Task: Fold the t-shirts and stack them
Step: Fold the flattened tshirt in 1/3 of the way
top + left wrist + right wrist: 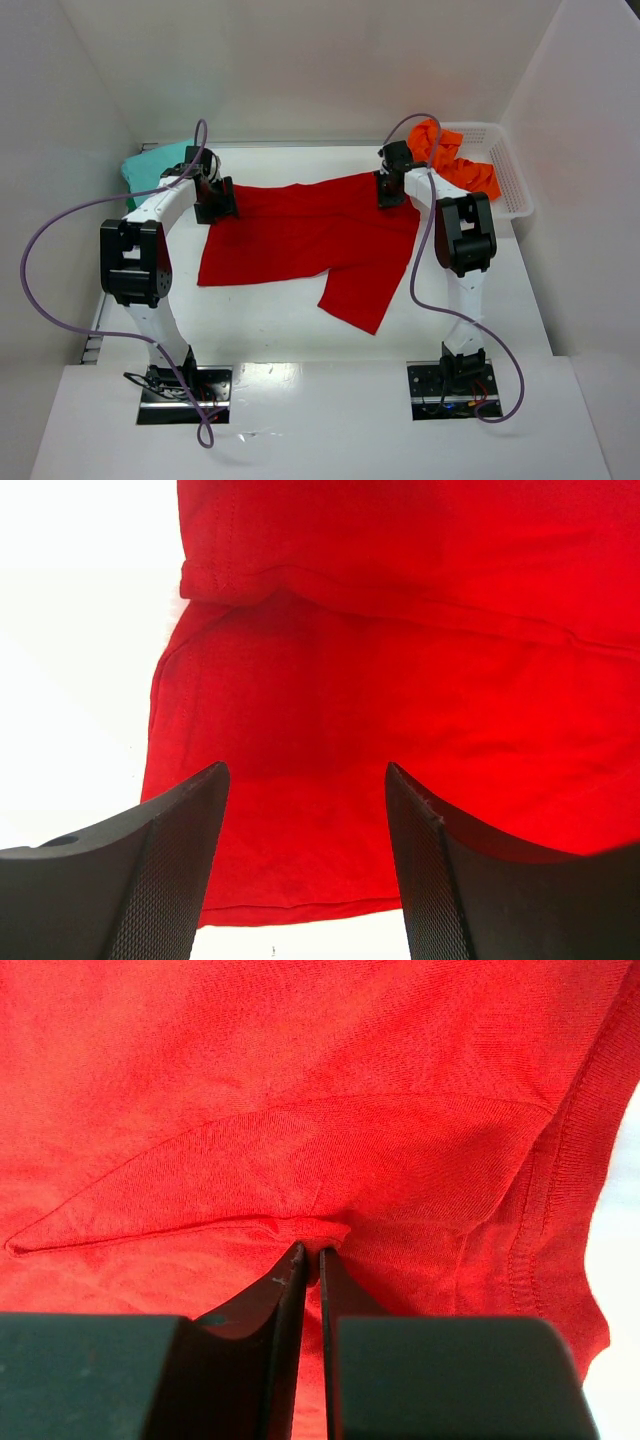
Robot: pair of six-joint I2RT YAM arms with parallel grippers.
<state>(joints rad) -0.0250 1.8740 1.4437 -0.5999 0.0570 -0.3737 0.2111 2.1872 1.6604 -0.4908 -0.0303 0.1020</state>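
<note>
White walls (300, 60) stood around a white table (260, 330). The red t-shirt (300, 240) lay spread out in the middle, one part sticking toward the near edge. The orange t-shirt (455, 160) sat bunched in a white basket (510, 185) far right, the teal t-shirt (155, 165) far left. The right hand (310, 1252) pinched a fold of the red t-shirt; the left hand (305, 770) hung open over its left end.

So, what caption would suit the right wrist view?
The right jaws, nearly shut, pinching a raised fold of the red t-shirt.
</note>
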